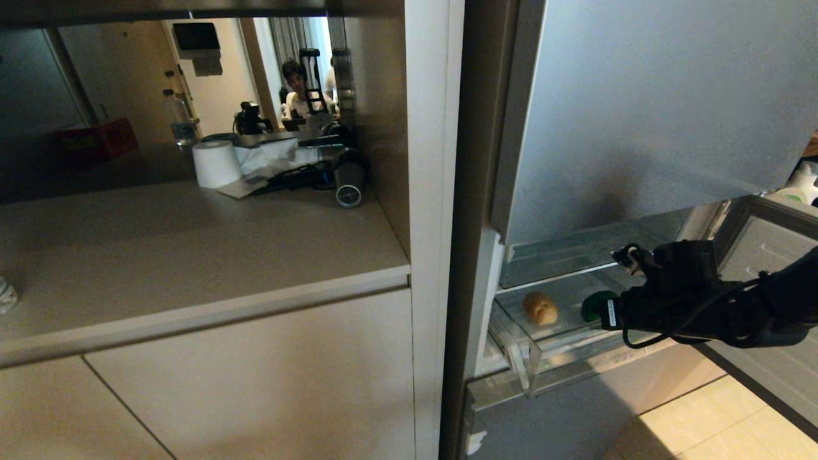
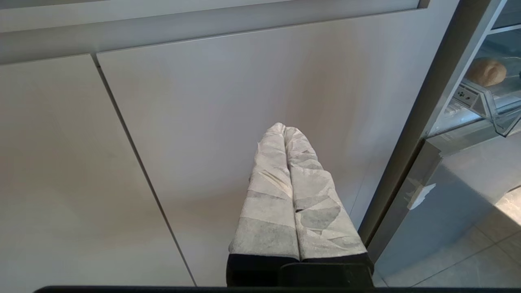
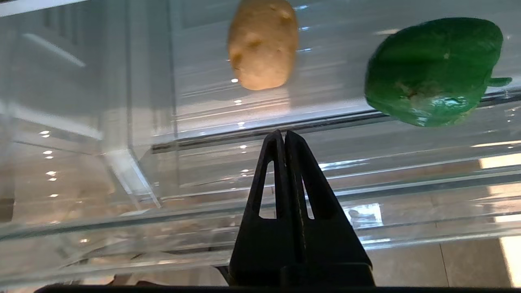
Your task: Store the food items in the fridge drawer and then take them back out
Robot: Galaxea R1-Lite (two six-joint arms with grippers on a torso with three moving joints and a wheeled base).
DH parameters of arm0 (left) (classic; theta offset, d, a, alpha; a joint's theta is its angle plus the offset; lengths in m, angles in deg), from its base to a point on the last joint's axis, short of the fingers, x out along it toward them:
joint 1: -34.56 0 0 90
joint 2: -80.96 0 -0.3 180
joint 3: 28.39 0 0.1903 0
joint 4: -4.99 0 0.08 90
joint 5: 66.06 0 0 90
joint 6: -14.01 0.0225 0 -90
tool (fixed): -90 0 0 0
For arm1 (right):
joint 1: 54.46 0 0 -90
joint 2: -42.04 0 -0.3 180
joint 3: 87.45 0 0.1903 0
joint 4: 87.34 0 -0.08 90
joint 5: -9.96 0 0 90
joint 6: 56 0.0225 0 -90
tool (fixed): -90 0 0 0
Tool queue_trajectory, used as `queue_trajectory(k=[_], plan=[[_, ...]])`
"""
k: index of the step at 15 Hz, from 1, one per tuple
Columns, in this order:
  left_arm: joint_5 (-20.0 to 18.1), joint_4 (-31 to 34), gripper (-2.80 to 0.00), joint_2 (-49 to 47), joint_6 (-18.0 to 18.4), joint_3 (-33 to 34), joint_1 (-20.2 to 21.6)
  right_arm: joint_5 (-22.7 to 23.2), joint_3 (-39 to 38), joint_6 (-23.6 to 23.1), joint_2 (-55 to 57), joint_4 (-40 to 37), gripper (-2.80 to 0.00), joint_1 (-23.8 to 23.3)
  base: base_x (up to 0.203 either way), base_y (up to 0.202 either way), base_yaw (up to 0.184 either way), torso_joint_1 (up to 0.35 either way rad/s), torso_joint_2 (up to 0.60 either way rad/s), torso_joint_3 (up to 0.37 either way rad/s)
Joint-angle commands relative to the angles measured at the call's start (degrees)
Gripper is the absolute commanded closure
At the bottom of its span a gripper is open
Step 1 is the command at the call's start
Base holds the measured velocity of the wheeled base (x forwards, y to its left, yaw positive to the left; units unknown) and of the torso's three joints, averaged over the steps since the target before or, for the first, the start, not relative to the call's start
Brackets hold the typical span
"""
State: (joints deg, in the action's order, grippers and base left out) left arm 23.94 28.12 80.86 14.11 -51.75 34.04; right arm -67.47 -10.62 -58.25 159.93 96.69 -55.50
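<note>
The fridge drawer [image 1: 543, 332] stands pulled out from the blue-grey fridge [image 1: 639, 108], and both food items lie on its clear floor: the potato [image 1: 540, 308] toward the drawer's left end, the bell pepper [image 1: 595, 305] just to the potato's right, the two apart and not touching.

The right pincer [image 3: 283, 136] reaches in over the drawer's front wall, its two black fingers pressed flat together and holding nothing. From the wrist view the tips sit level with the drawer's front rail, and the potato lies almost straight ahead of them, inside the drawer; the pepper lies ahead too, but off toward the drawer's right end, with its short stem pointing away from the potato. The potato's long axis runs front to back in the drawer, roughly in line with the fingers.

The left pincer [image 2: 285, 130], its taped fingers also closed and empty, faces the cabinet front [image 2: 244, 101] well to the left of the drawer, so the right arm is by far the nearer. To take either item out, the right pincer would likely need to move to it and spread first.
</note>
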Motion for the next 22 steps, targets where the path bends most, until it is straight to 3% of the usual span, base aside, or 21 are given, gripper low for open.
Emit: queue_trajectory(k=[1, 6, 16, 19, 22], plan=[[0.0, 0.0, 0.0, -0.1, 0.0, 0.0, 0.0, 0.1, 0.5, -0.1, 1.0, 0.0, 0.0, -0.1, 0.0, 0.0, 0.0, 0.0, 0.0, 0.0], [0.0, 0.0, 0.0, -0.1, 0.0, 0.0, 0.0, -0.8, 1.1, -1.6, 2.5, -1.5, 0.0, -0.3, 0.0, 0.0, 0.0, 0.0, 0.0, 0.0], [0.0, 0.0, 0.0, -0.1, 0.0, 0.0, 0.0, -4.7, -5.7, -1.8, -10.6, -18.9, 0.0, -0.7, 0.0, 0.0, 0.0, 0.0, 0.0, 0.0], [0.0, 0.0, 0.0, -0.1, 0.0, 0.0, 0.0, -5.1, -9.0, -2.7, -13.1, -19.5, 0.0, -0.7, 0.0, 0.0, 0.0, 0.0, 0.0, 0.0], [0.0, 0.0, 0.0, -0.1, 0.0, 0.0, 0.0, -5.2, -7.7, -2.6, -13.1, -19.4, 0.0, -0.9, 0.0, 0.0, 0.0, 0.0, 0.0, 0.0]])
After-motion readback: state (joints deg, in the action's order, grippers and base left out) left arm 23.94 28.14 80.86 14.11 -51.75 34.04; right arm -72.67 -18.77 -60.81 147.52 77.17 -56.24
